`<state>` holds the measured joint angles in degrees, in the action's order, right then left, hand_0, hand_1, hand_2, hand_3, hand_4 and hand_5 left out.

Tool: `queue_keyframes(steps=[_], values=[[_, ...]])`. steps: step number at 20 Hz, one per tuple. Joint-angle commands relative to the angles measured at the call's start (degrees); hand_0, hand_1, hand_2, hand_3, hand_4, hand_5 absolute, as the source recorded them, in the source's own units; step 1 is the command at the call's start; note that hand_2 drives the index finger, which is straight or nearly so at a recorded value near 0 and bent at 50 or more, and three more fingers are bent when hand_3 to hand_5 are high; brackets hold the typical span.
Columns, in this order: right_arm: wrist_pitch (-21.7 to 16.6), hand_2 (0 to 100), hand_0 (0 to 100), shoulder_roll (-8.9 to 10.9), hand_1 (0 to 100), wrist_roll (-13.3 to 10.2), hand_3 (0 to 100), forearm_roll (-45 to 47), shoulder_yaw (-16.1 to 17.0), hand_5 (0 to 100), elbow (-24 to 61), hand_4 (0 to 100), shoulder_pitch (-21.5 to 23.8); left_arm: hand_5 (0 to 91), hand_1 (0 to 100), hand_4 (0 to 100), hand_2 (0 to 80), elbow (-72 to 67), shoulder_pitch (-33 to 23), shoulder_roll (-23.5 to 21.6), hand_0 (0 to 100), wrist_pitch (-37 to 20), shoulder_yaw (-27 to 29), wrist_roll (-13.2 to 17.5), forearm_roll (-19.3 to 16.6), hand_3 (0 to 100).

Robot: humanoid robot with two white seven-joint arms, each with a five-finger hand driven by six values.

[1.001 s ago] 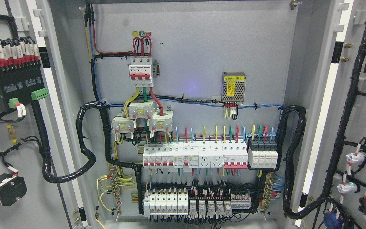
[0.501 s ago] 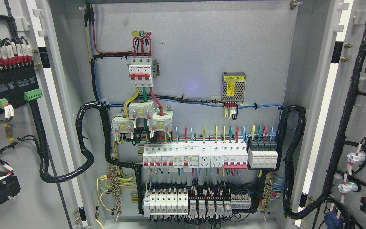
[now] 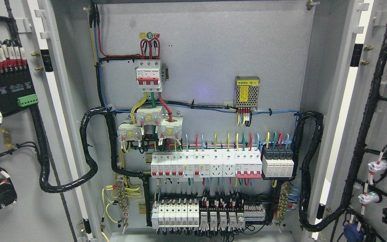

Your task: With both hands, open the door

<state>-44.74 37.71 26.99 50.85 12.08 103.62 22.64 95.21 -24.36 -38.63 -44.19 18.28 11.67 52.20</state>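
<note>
Doors stand swung wide on both sides of the cabinet: the left door [image 3: 15,161] carries a black terminal module [image 3: 3,90], the right door [image 3: 378,101] black cable looms. Neither robot hand is in view, so their state cannot be told. Deeper in, on the grey back panel [image 3: 207,50], a red-handled main breaker [image 3: 149,74] sits above rows of small breakers [image 3: 207,164]

Bright, even, sharp overall; faint violet glare mid-panel [image 3: 203,90].

Both grey cabinet doors are standing wide open: left door [image 3: 22,161] at nine o'clock, right door [image 3: 378,134] at three o'clock, wiring showing inside.
</note>
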Motion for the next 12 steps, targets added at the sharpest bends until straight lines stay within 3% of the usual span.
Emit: queue_keyframes(steps=[1,4,6,12], values=[[0.0,0,0,2.45,0,0.35,0,0.47,0.23,0,-1.76,0,-0.23,0.0,0,4,0.0,-7.67,4.22,-2.59,0,-1.35,2.2,0.02,0.88,0],[0.09,0,0,2.98,0,3.33,0,6.35,0.05,0,-1.67,0,-0.58,0.0,0,4,0.0,-8.55,5.46,-3.21,0,2.87,2.2,0.02,0.89,0],[0.09,0,0,3.94,0,4.04,0,7.42,0.05,0,-1.84,0,-0.58,0.0,0,4,0.0,-8.64,5.55,-3.21,0,4.63,2.2,0.02,0.71,0],[0.09,0,0,4.74,0,4.13,0,9.18,0.05,0,-3.68,0,-0.76,0.0,0,4,0.0,-8.64,6.34,-3.3,0,10.88,2.2,-0.07,0.71,0]])
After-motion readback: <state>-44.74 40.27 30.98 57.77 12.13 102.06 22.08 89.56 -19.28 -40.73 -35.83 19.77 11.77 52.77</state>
